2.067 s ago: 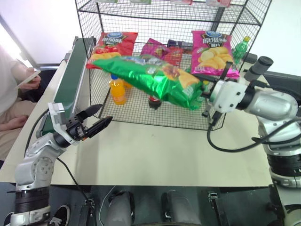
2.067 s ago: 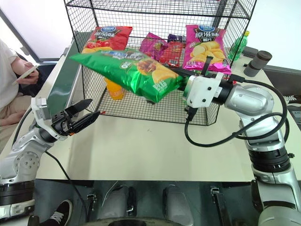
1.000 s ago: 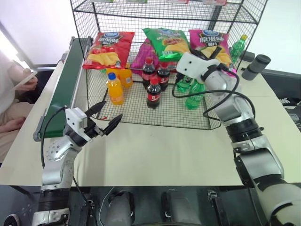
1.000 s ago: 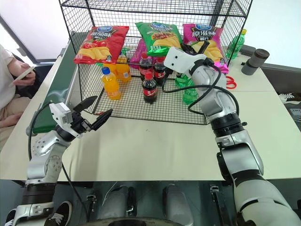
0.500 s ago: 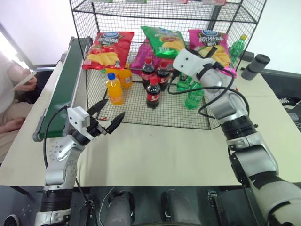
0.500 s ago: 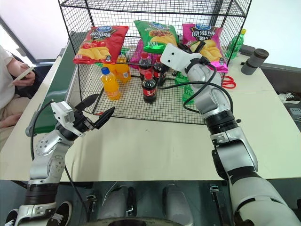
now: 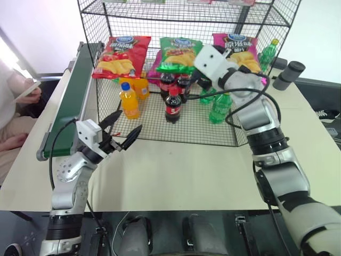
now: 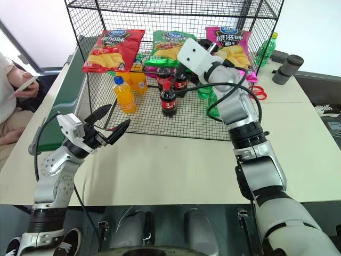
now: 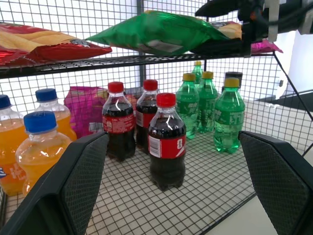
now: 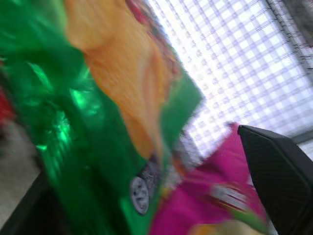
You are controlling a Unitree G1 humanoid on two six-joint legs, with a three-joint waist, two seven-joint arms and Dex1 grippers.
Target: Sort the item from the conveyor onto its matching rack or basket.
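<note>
The item, a glossy green crisps bag (image 7: 178,53), lies on the middle tier of the black wire rack (image 7: 176,140), between a red bag (image 7: 120,53) and a pink bag (image 7: 240,48). My right gripper (image 9: 208,28) reaches into the rack at the bag's near end. It is open, with one finger above the bag and one below. In the right wrist view the green bag (image 10: 98,122) sits between the spread fingers (image 10: 279,171). My left gripper (image 7: 123,128) hovers open and empty over the table in front of the rack. The conveyor (image 7: 74,96) runs along the rack's left side with nothing on its visible stretch.
Orange bottles (image 7: 128,98), cola bottles (image 7: 171,104) and green bottles (image 7: 218,106) stand on the rack's bottom tier. A person holding a phone (image 7: 21,96) sits beyond the conveyor. A dark cylinder (image 7: 287,74) and red scissors (image 8: 258,92) lie right of the rack.
My right gripper has rolled, shifted left and opened its fingers. The green bag has gone from hanging in my right gripper to resting on the tier. The left arm has shifted a little right and turned.
</note>
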